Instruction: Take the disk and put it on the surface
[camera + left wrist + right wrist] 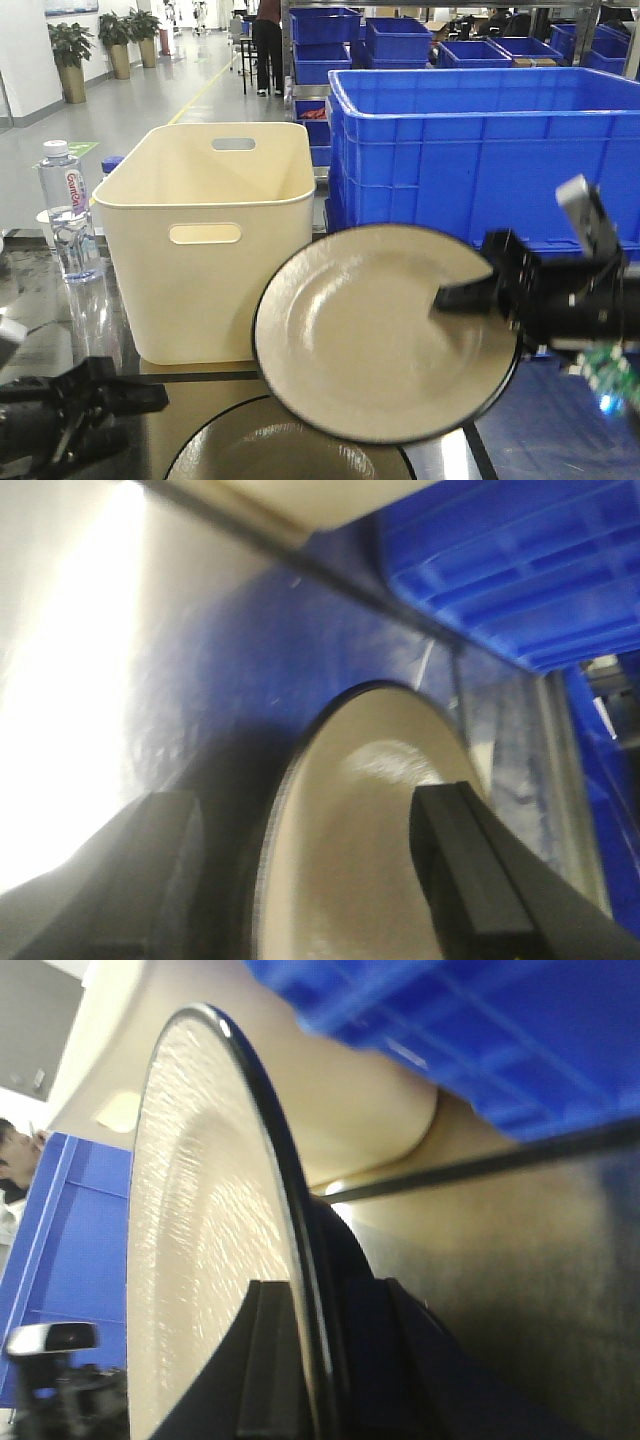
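Warehouse or factory hall: stacked blue crates (480,150), metal racks (286,60), long polished floor (150,95).

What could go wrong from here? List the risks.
1. The right hand grips the disk only at its rim, and it hangs tilted in mid-air: it may slip.
2. Lowered on edge, it could strike the tabletop hard.
3. The cream bin stands behind; a swing might hit it.

Left claw (125,410) blurred, cropped at the corner; disk (370,330) rim smeared
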Tool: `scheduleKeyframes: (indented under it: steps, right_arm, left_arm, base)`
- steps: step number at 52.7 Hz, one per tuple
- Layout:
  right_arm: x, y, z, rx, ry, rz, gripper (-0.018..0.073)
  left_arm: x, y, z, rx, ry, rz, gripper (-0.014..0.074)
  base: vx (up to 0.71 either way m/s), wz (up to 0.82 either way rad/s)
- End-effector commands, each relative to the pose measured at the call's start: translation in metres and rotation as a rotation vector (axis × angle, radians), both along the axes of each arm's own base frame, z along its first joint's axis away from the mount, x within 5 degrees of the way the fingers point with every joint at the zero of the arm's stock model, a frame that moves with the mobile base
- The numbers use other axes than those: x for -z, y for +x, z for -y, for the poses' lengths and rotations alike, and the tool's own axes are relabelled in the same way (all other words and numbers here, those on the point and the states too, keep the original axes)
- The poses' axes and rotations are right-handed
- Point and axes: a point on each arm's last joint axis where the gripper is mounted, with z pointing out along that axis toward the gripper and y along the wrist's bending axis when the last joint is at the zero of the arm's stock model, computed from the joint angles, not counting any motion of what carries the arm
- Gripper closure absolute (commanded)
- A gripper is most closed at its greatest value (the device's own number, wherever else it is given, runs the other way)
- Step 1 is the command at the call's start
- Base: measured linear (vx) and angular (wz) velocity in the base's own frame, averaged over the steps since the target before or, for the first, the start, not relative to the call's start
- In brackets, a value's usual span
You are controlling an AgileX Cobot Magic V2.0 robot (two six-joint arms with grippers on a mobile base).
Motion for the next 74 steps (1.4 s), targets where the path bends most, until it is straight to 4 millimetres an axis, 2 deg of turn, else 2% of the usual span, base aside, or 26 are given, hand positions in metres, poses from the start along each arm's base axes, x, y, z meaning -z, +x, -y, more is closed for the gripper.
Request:
scheduleKeyframes:
  steps: [1, 7, 16, 17, 28, 36, 46, 51, 55, 63, 65, 74]
  right_arm:
    - [-0.007, -0.014, -0.011, 0.010, 0.132, 0.049, 0.0564]
    - [0.015, -0.021, -0.027, -0.050, 0.116, -0.005, 0.0564]
    - [0.028, -0.023, -0.048, -0.135, 0.082, -0.009, 0.0564]
    - [0.034, -0.023, -0.056, -0.177, 0.055, 0.000, 0.0559]
    - [0.044, -0.018, -0.058, -0.181, 0.051, -0.033, 0.0501]
    - [0.048, -0.016, -0.058, -0.182, 0.042, -0.043, 0.0378]
    - [0.050, -0.016, -0.057, -0.199, 0.018, -0.024, 0.0153]
    - [0.049, -0.015, -0.056, -0.212, -0.009, 0.006, 0.0073]
    - [0.044, -0.013, -0.048, -0.191, -0.021, 0.042, 0.0040]
    - [0.032, -0.015, -0.021, -0.149, -0.073, 0.107, 0.0034]
    - [0.028, -0.017, -0.010, -0.133, -0.115, 0.128, 0.0036]
    - [0.014, -0.028, 0.016, -0.099, -0.198, 0.180, 0.0036]
  left_arm:
    - [-0.029, -0.008, 0.000, -0.015, -0.060, 0.093, 0.0042]
    - [-0.038, -0.014, -0.001, -0.037, -0.051, 0.137, 0.0042]
    - [-0.046, -0.018, -0.002, -0.063, -0.082, 0.165, 0.0042]
    - [-0.047, -0.017, -0.003, -0.076, -0.094, 0.166, 0.0042]
    - [-0.047, -0.016, -0.004, -0.091, -0.084, 0.169, 0.0042]
    - [-0.047, -0.016, -0.004, -0.098, -0.083, 0.171, 0.0042]
    - [-0.047, -0.016, -0.004, -0.098, -0.083, 0.171, 0.0042]
    - [-0.047, -0.016, -0.004, -0.097, -0.082, 0.171, 0.0042]
    - [-0.047, -0.016, -0.005, -0.100, -0.081, 0.172, 0.0042]
    - [-0.049, -0.015, -0.008, -0.138, -0.069, 0.188, 0.0043]
    - [-0.049, -0.015, -0.008, -0.140, -0.073, 0.188, 0.0043]
    - [-0.049, -0.015, -0.007, -0.135, -0.073, 0.190, 0.0043]
  base:
    - [0.00, 0.00]
    - [0.00, 0.00]
    - [0.00, 0.00]
    - [0.00, 0.00]
    - [0.00, 0.00]
    - [0.00, 0.00]
    - [0.00, 0.00]
    - [0.00, 0.00]
    - [0.00, 0.00]
    - [0.00, 0.00]
    - [0.00, 0.00]
    - [0.00, 0.00]
